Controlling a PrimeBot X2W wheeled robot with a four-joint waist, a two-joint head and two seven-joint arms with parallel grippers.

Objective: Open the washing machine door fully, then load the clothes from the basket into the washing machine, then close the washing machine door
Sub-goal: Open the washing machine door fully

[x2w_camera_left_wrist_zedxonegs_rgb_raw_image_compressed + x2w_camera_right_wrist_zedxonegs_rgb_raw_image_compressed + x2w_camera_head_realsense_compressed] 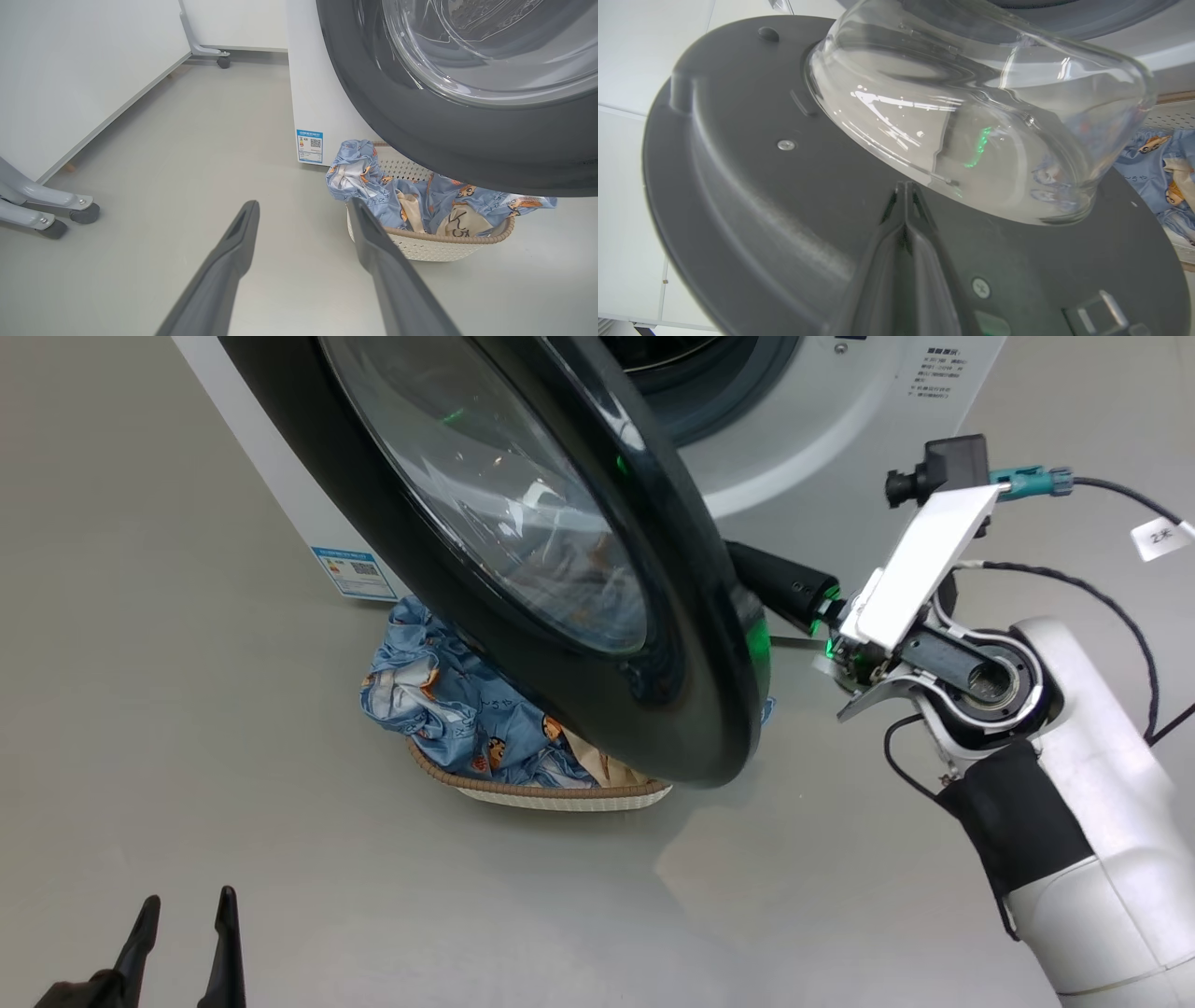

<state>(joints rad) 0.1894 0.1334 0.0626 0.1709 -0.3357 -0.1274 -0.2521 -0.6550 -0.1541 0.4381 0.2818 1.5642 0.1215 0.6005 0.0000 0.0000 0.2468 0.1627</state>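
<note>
Ahead of the right claw (904, 186) stands the inner face of the door (761, 210). The claw's two fingers are pressed together with nothing between them. Their tips lie at the foot of the glass bowl (971, 140), which bulges up and to the right of them. Whether the tips press the dark plastic or stop just short of it cannot be told. Far to the right of this claw, past the bowl, a patch of the clothes (1153, 163) shows.

From the head, the claw's dark fingers reach in behind the door's black rim (691, 616), and the tips are hidden there. The door stands partly swung out from the washer (822, 448) and hangs over the basket (560, 793).

The left claw (187, 896) hangs low over bare floor (187, 663), its fingers apart and empty. Seen from its own wrist, the basket (434, 247) sits on the floor just beyond and to the right of the right fingertip (357, 205), apart from it. The clothes (373, 186) are heaped inside and spill over the woven rim. Above the basket looms the door (420, 126). Straight ahead of the claw is the washer's white front (313, 93) with its blue label (309, 146). Off to the claw's left stand grey legs on casters (70, 210).
</note>
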